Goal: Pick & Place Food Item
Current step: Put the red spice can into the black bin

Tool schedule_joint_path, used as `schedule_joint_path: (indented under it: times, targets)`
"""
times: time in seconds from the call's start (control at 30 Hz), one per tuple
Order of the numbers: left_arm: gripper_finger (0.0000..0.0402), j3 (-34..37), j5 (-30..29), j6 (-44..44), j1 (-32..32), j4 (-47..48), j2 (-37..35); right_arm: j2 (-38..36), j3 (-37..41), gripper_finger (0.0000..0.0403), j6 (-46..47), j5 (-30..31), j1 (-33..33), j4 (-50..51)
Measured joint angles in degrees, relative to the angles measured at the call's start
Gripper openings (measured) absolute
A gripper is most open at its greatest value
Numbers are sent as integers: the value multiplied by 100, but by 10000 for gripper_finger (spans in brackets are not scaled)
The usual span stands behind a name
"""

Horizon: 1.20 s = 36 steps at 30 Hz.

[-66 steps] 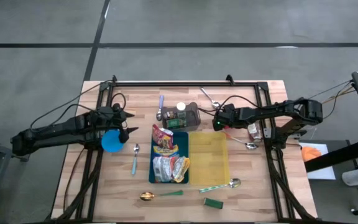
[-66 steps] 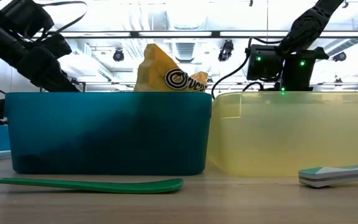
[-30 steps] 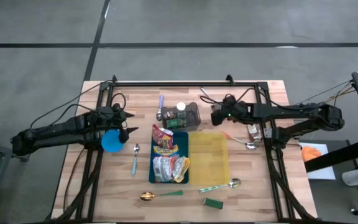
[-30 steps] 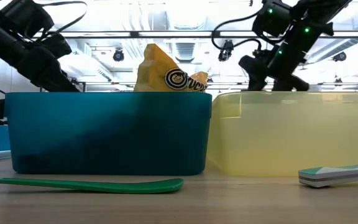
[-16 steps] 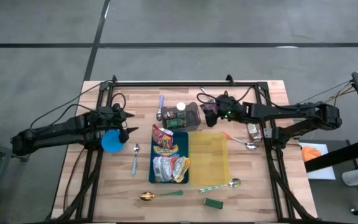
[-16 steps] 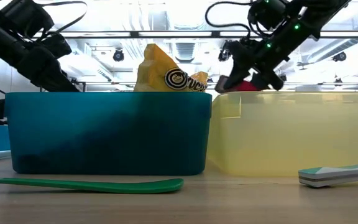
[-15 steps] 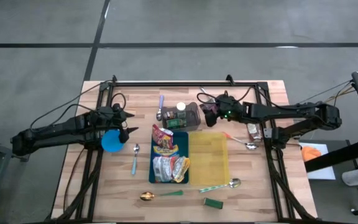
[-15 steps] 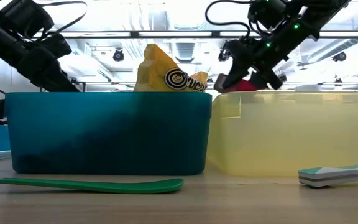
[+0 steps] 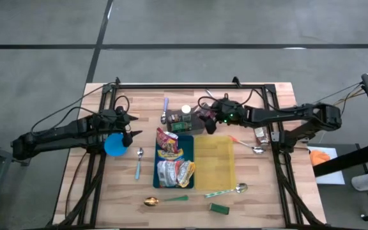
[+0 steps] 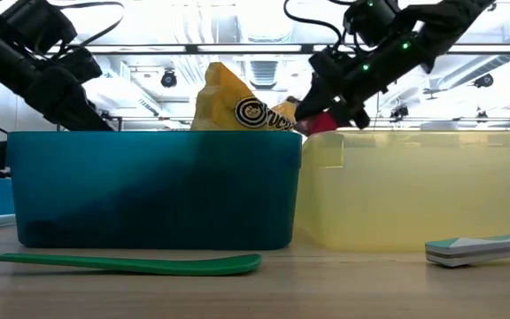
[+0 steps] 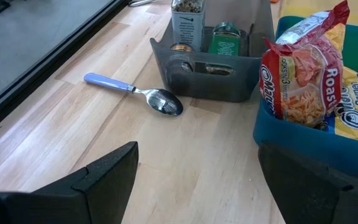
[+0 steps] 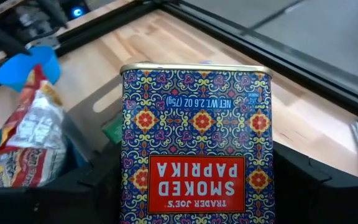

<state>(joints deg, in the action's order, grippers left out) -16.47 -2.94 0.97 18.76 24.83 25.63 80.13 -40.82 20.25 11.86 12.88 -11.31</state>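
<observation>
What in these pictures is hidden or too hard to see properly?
- Low view: what lies inside the teal bin is hidden by its opaque wall; only the yellow packet pokes out.
- Right wrist view: the paprika tin in the right gripper blocks much of the table behind.
- High view: labels in the grey caddy are too small to read.
- Left wrist view: the ramen pack is cut off by the edge.

The right pincer (image 9: 204, 120) carried the paprika tin (image 12: 196, 146) leftward toward the grey caddy (image 9: 190, 119).

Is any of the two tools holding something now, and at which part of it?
The right tool holds a smoked paprika tin by its two side faces, near its top. The left tool is open and holds nothing.
</observation>
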Motion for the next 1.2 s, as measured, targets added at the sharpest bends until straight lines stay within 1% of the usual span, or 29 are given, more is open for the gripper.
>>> schedule_joint_path:
  times: [0.17,0.27,0.37,0.5,0.6,0.67,0.8,0.93,1.13,1.2]
  targets:
    - [336,0,0,0,0,6,2,205,-1,292,-355,-296,1,-408]
    - [336,0,0,0,0,10,1,292,0,283,-757,-569,1,-575]
    - [336,0,0,0,0,15,2,368,-2,272,-1451,-788,-2,-823]
    - [336,0,0,0,0,49,0,538,-15,278,-2206,-879,-19,-1074]
    - [336,0,-1,0,0,48,1,732,-173,296,-2561,-891,-26,-1012]
    - [336,0,-2,1,0,49,0,924,-284,298,-2759,-892,-26,-980]
    - [336,0,-2,0,0,48,0,1296,-620,280,-3111,-892,-24,-708]
    - [336,0,-2,0,0,60,0,1541,-1043,273,-3365,-892,-24,-57]
    - [336,0,-2,0,0,76,0,1762,-1549,312,-3482,-886,-8,817]
    - [336,0,-2,0,0,78,2,1821,-1671,317,-3486,-886,5,1029]
